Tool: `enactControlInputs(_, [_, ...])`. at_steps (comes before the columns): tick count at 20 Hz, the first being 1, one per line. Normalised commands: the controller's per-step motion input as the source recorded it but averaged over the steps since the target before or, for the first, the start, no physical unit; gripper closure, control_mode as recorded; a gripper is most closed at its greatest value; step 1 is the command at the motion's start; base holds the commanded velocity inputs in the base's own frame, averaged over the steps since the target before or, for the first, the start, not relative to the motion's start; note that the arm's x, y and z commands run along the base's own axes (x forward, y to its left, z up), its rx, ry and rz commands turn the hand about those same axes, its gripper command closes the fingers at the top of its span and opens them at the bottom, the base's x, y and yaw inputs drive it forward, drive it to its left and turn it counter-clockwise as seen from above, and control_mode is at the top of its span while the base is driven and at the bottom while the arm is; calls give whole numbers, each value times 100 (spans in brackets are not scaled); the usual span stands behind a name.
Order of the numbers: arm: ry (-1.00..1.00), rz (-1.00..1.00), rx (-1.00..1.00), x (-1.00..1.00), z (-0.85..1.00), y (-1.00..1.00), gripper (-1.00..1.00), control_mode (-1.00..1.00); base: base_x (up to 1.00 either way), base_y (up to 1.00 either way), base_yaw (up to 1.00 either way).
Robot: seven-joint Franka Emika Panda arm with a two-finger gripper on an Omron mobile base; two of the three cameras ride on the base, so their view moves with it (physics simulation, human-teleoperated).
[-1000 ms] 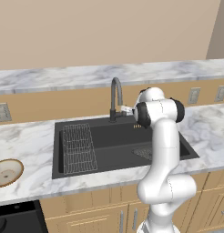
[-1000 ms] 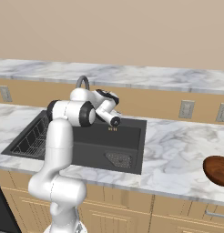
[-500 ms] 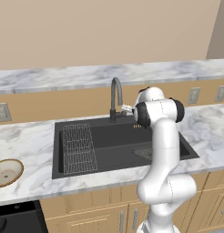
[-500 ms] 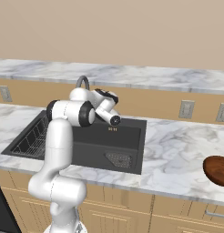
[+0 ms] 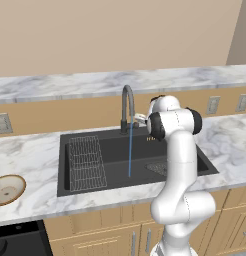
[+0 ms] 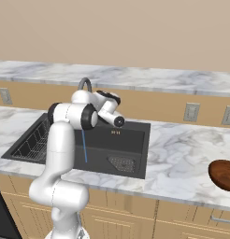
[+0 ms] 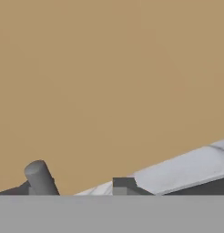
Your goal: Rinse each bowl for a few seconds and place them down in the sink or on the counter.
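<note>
Tan bowl (image 5: 8, 188) sits on the counter (image 5: 32, 155) near its front edge, well left of the sink (image 5: 115, 150), while the gripper (image 5: 140, 119) hangs by the running tap (image 5: 126, 107) at the basin's back edge, its spread untellable; reddish-brown bowl (image 6: 223, 175) lies far right.

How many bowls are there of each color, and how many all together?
Tan bowl on the counter, left of the sink: 1
Reddish-brown bowl on the counter, right of the sink: 1
Total: 2
</note>
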Motion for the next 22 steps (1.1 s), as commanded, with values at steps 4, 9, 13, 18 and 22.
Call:
enactControlInputs(4, [10,-2,6,-4,-19,-41,100,-100,0,0,0])
enactControlInputs(9, [7,-1,7,-7,-8,-36,100,-100,0,0,0])
enactControlInputs(13, [2,0,8,-3,28,-23,-100,-100,0,0,0])
enactControlInputs(18, [0,0,7,-3,30,-27,-100,-100,0,0,0])
enactControlInputs(22, [-2,0,6,-11,30,-36,-100,-100,0,0,0])
